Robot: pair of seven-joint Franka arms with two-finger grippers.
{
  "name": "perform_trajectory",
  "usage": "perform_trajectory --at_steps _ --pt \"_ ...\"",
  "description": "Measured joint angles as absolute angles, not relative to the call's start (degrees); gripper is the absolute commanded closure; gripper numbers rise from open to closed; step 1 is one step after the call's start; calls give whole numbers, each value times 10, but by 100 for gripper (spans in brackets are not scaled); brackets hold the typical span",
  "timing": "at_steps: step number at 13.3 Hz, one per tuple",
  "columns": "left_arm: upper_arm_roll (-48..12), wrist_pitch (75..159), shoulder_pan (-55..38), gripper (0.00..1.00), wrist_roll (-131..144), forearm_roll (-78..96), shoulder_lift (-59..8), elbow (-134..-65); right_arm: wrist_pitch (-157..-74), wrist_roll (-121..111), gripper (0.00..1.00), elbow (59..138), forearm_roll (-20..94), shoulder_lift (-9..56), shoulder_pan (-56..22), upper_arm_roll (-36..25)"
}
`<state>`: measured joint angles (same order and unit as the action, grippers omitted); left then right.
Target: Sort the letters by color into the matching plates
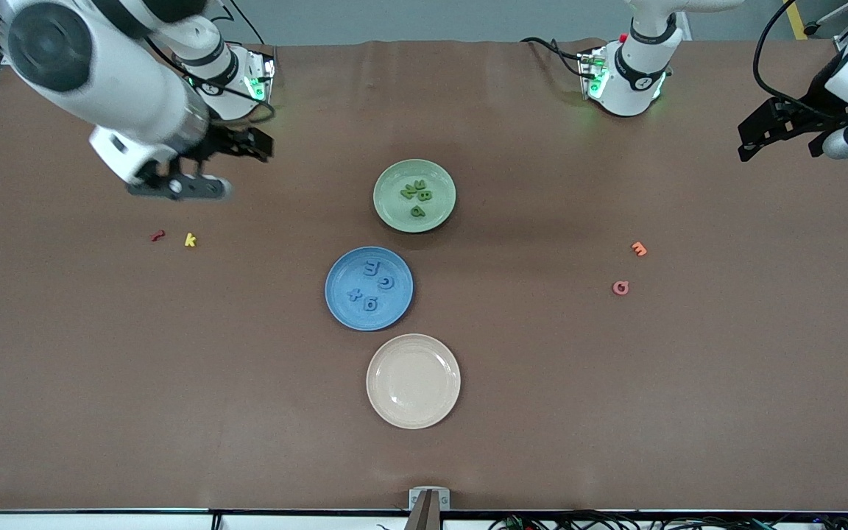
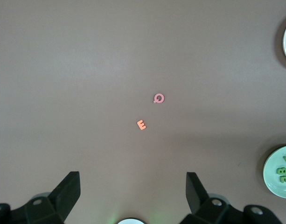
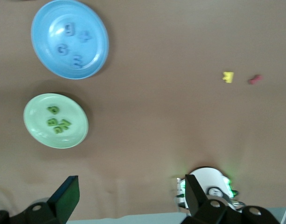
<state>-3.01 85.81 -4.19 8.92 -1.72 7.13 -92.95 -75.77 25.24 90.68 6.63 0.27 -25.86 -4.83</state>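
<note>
- Wrapping up, by the look of it: four blue letters (image 1: 370,287) lie in the blue plate (image 1: 339,309) and the green letters (image 1: 417,197) lie in the green plate (image 1: 439,177); I count about four green ones, bunched up so the count is unsure.
- Both plates sit mid-desk (image 1: 542,405), green one farther from the front camera, blue one nearer, cream plate (image 1: 387,408) nearest and bare.
- Right gripper (image 1: 196,173) hangs over the desk toward the right arm's end, fingers spread, holding nothing.
- Left gripper (image 1: 777,136) hangs over the left arm's end, fingers spread wide, empty; this arm waits.
- Leftovers are off-colour: a red piece (image 1: 157,236) and a yellow K (image 1: 190,239) near the right gripper, an orange E (image 1: 638,249) and a pink Q (image 1: 620,288) toward the left arm's end.
- Next move: probably nothing left to sort; arms likely just need to pull clear.
- Readable: E and Q clear in the left wrist view; blue ones look like E, G, + and B; green ones include B and P. No brands or labels.
</note>
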Motion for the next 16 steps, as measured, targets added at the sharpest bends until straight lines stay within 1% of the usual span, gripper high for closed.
perform_trajectory --at_steps 2,3,5,7,10,13,16 --pt "-30 858 -42 0 89 -17 71 -930 -759 194 0 949 54 -55 -206 -49" --pt "-30 858 -42 0 89 -17 71 -930 -764 151 0 958 53 -68 -164 -50" --pt "-30 858 -42 0 89 -17 71 -930 -781 64 0 959 52 -70 -78 -53" --pt "-31 858 -42 0 89 -17 71 -930 -816 14 0 959 39 -68 -27 -54" --pt "-31 858 -42 0 89 -17 71 -930 -856 -17 0 938 34 -64 1 -53" --pt "-31 858 -42 0 89 -17 71 -930 -857 -17 0 876 32 -42 1 -44" --pt "-31 858 -42 0 89 -17 71 -930 -857 -17 0 848 27 -13 1 -40"
